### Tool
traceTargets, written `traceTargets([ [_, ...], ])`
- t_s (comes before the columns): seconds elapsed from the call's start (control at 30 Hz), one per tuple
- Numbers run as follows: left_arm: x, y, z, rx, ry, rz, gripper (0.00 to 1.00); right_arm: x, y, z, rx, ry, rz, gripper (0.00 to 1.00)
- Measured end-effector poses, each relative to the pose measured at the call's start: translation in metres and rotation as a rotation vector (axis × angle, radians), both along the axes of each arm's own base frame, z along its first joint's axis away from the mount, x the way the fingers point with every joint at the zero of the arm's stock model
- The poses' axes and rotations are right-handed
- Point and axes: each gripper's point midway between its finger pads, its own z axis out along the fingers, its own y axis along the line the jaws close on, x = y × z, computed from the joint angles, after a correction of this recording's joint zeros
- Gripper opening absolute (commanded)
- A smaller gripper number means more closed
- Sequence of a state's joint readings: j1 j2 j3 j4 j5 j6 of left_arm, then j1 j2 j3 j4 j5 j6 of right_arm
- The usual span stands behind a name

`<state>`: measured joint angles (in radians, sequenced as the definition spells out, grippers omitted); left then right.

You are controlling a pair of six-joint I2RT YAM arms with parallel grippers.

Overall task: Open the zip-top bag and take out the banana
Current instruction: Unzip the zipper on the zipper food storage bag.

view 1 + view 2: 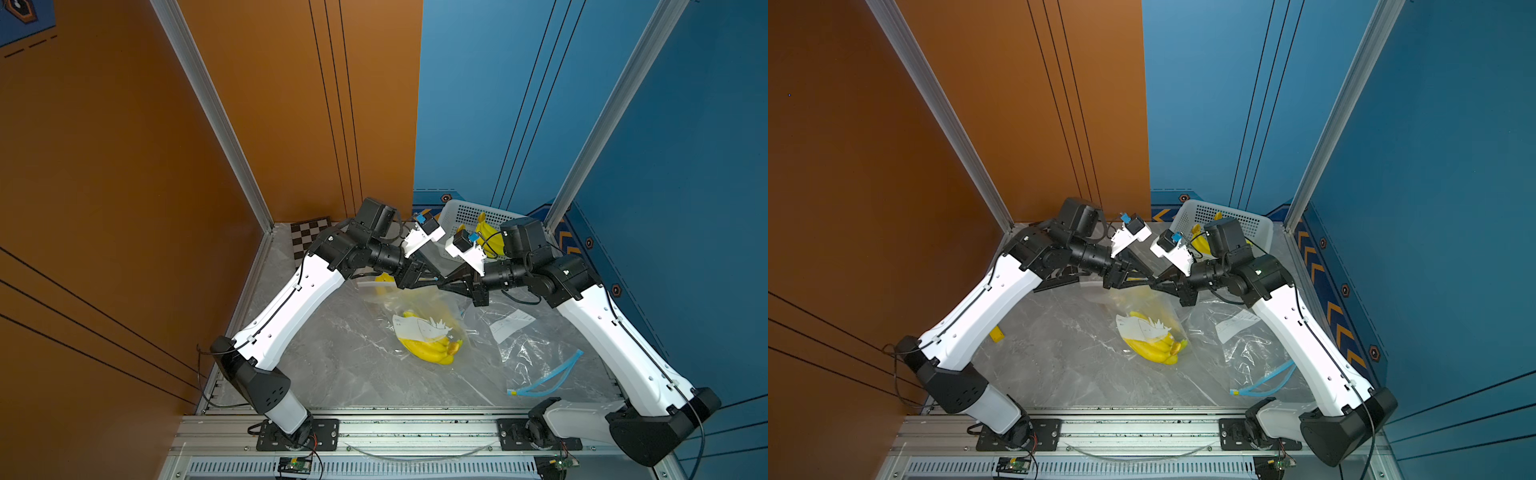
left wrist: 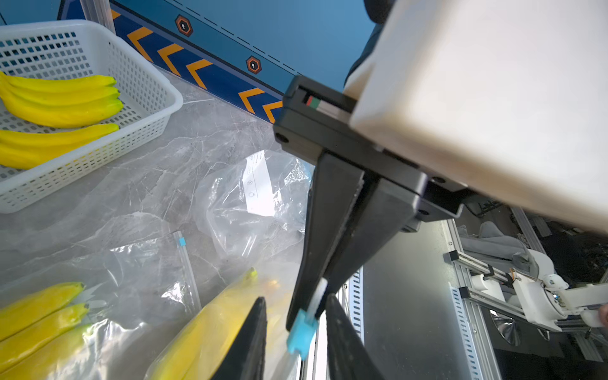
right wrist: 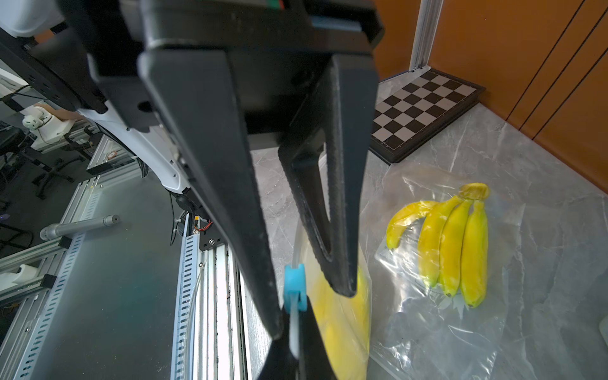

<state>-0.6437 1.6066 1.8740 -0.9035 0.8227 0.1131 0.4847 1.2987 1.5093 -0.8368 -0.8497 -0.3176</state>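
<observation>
**A:** Where is the zip-top bag?

**B:** Mid-table, toward the far side, under the two grippers. Its top edge is raised off the grey marble table. Its lower end rests on the surface.

**A:** And the banana bunch?

**B:** Inside that bag, at its near end, partly behind a white printed patch on the plastic.

**A:** What about the right gripper?

**B:** Its fingers are pressed together on the bag's white zip strip, right beside the blue slider.

**A:** The left gripper?

**B:** Its fingers stand a narrow way apart, one on each side of the slider. In the right wrist view one finger looks close against the slider and the other is clear of it, so nothing is clamped there.

**A:** What else is on the table?

**B:** A second clear bag with bananas in it lies flat on the far side, left of the grippers, near the chessboard in the far left corner. An empty clear bag with a blue zip strip lies crumpled on the right. A white basket at the far right holds loose bananas.
</observation>
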Motion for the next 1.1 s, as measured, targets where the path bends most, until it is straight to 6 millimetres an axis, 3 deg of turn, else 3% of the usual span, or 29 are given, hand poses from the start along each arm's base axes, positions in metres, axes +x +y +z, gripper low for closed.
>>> traceTargets([
  [0.13,-0.001,0.0,0.0,-0.001,-0.01,-0.008,0.18,-0.001,0.0,-0.001,0.0,0.003,0.001,0.0],
  [0.53,-0.003,0.0,-0.015,0.035,-0.046,-0.015,0.09,0.005,-0.009,-0.007,0.002,0.03,-0.028,0.0],
  [0.6,-0.002,0.001,-0.016,0.042,-0.053,-0.01,0.02,0.004,-0.01,-0.008,0.002,0.033,-0.027,0.0],
  [0.83,0.003,0.01,-0.02,0.055,-0.056,0.02,0.03,0.009,-0.015,-0.007,0.027,0.04,-0.052,0.0],
  [1.1,0.003,0.037,-0.032,0.097,-0.063,0.082,0.03,0.014,-0.023,-0.004,0.046,0.044,-0.088,0.0],
])
